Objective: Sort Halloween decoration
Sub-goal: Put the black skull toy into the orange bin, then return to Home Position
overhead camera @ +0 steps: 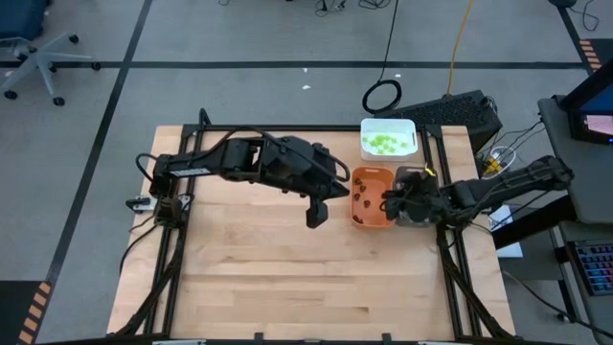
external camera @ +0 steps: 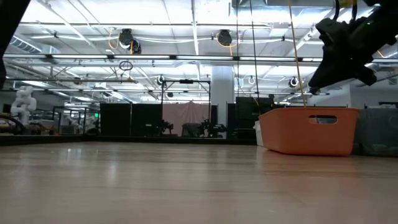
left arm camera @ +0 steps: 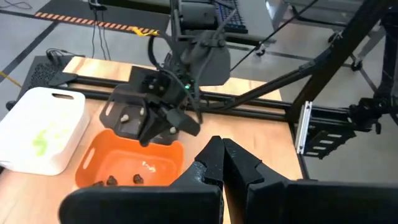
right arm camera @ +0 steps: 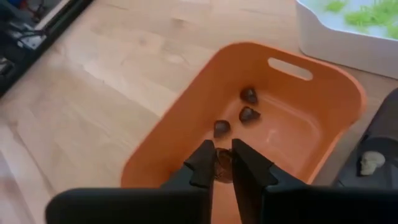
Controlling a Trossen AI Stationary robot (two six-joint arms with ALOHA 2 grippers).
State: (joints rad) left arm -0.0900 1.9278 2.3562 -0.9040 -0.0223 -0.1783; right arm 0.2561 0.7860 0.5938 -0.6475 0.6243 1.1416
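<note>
Right claw (right arm camera: 222,163) hangs over the orange plastic tray (right arm camera: 186,124), its fingers slightly parted around a dark brown piece (right arm camera: 222,167) seen between their tips; whether it grips or has let go I cannot tell. Only the right wrist view shows this, along with three more dark brown decoration pieces (right arm camera: 247,114) lying on the tray floor and a pale beige-grey skull-like piece (right arm camera: 372,162) in the grey tray (right arm camera: 379,134) at the frame's right edge. From above, the right arm hides that grey tray almost wholly, while lime-green pieces (overhead camera: 383,144) sit in the white plastic tray (overhead camera: 366,126) at upper centre-right. Left claw (overhead camera: 315,215), fingers pressed together and empty, hovers over the bare wooden worktop (overhead camera: 268,278) just left of the orange tray. At worktop height, only the trays' outer walls show, at right.
</note>
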